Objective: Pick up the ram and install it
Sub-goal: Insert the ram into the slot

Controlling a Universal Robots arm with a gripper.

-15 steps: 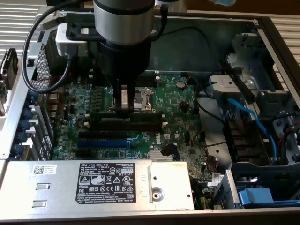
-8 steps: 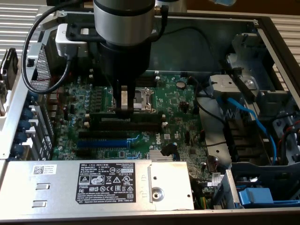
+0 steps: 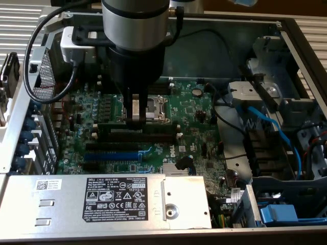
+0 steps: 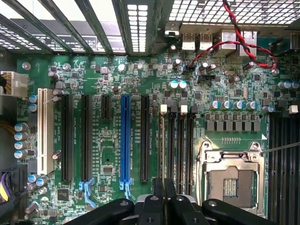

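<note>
My gripper [image 3: 135,118] hangs straight down over the green motherboard [image 3: 194,117] inside the open computer case. Its two fingers stand close together, shut on the ram [image 3: 158,125]. That long dark stick lies crosswise just in front of the processor socket [image 3: 156,107], above the black memory slots [image 3: 153,138]. In the wrist view the gripper [image 4: 164,201] pinches the ram [image 4: 163,164], seen edge-on as a thin line. It runs along the memory slots [image 4: 181,150] with white latches. Whether the stick is seated in a slot I cannot tell.
A blue expansion slot [image 4: 125,136] and long black slots [image 4: 86,136] lie beside the memory slots. The metal power supply box [image 3: 115,201] with a label borders the board in front. Blue cables [image 3: 271,127] and drive brackets sit at the exterior view's right. Red-black wires [image 4: 234,42] cross the board.
</note>
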